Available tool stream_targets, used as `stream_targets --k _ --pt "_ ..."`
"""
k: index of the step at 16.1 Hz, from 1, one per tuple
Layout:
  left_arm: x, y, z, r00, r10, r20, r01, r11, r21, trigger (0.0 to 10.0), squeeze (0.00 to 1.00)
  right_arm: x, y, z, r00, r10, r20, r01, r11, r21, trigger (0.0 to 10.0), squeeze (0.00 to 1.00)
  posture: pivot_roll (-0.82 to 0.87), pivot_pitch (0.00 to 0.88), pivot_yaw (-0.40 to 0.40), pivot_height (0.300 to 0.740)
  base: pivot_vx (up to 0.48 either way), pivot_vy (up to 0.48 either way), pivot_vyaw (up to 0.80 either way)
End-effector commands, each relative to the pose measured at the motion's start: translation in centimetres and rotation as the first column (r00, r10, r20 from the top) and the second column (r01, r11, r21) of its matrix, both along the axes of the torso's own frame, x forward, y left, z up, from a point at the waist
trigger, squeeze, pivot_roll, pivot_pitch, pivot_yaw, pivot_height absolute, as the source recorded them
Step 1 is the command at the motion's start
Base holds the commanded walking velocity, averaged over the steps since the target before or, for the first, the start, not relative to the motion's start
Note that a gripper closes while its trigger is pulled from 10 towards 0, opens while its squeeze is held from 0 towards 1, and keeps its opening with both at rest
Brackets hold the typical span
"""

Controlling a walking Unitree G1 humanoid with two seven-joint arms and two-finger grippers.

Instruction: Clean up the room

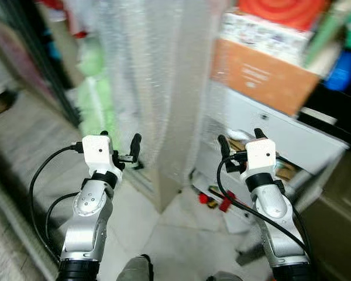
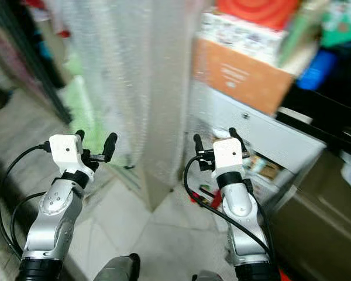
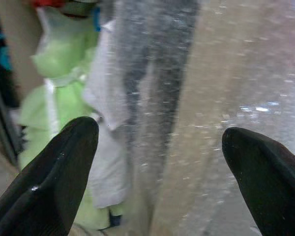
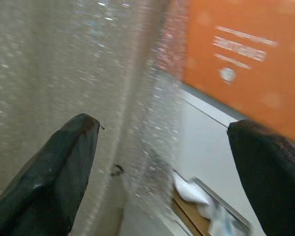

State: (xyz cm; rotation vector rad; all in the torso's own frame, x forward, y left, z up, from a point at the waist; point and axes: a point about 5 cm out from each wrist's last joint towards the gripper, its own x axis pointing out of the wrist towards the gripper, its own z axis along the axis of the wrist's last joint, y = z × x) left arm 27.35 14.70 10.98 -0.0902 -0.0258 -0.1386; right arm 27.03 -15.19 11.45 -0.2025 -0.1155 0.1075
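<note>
Both arms are raised in front of me. My left gripper (image 1: 120, 139) is open with nothing between its fingers, and it points at a tall panel wrapped in bubble wrap (image 1: 158, 88). In the left wrist view the left gripper (image 3: 160, 132) faces the wrap and a pale green garment (image 3: 54, 98). My right gripper (image 1: 241, 139) is open too and holds nothing. It hangs before a white drawer unit (image 1: 292, 134). In the right wrist view the right gripper (image 4: 163, 125) frames the wrap's edge and an orange box (image 4: 246, 54).
The orange box (image 1: 263, 76) sits on the drawer unit under a patterned box and a red-orange item (image 1: 281, 12). Small red things (image 1: 219, 202) lie on the tiled floor (image 1: 181, 234) at the unit's foot. Green clothing hangs left of the wrap. A dark cabinet (image 1: 339, 222) is at the right.
</note>
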Motion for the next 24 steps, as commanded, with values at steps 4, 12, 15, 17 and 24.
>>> stream_targets --k 4,12,15,17,24 --pt "-0.1 0.2 0.6 1.0 0.005 0.021 -0.005 1.0 0.026 10.0 0.0 -0.7 -0.5 0.3 1.0 0.0 0.013 0.001 1.0 -0.02 10.0 0.0 -0.04 0.037 0.002 0.74 0.0 0.0 0.8" --pt "-3.8 3.6 -0.2 0.994 0.103 -0.029 -0.099 0.988 0.117 10.0 0.0 -5.1 -3.3 0.1 0.996 -0.07 -0.05 0.067 0.997 -0.049 10.0 0.0 -0.04 0.055 0.005 0.74 0.0 0.0 0.8" --pt "-3.6 3.2 -0.1 0.995 0.094 -0.038 -0.09 0.99 0.108 10.0 0.0 -5.2 -3.2 0.3 0.997 -0.053 -0.055 0.051 0.997 -0.05 10.0 0.0 -0.04 0.046 0.006 0.74 0.0 0.0 0.8" --pt "-3.3 3.1 0.1 0.996 0.086 -0.034 -0.082 0.99 0.113 10.0 0.0 -5.5 -3.2 0.4 0.998 -0.019 -0.065 0.016 0.998 -0.055 10.0 0.0 -0.05 0.041 0.005 0.74 0.0 0.0 0.8" --pt "-2.9 2.8 0.1 0.997 0.073 -0.039 -0.068 0.992 0.105 10.0 0.0 -5.8 -3.5 -0.2 0.994 0.029 -0.101 -0.035 0.998 -0.06 10.0 0.0 -0.05 0.036 0.002 0.74 0.0 0.0 0.8"
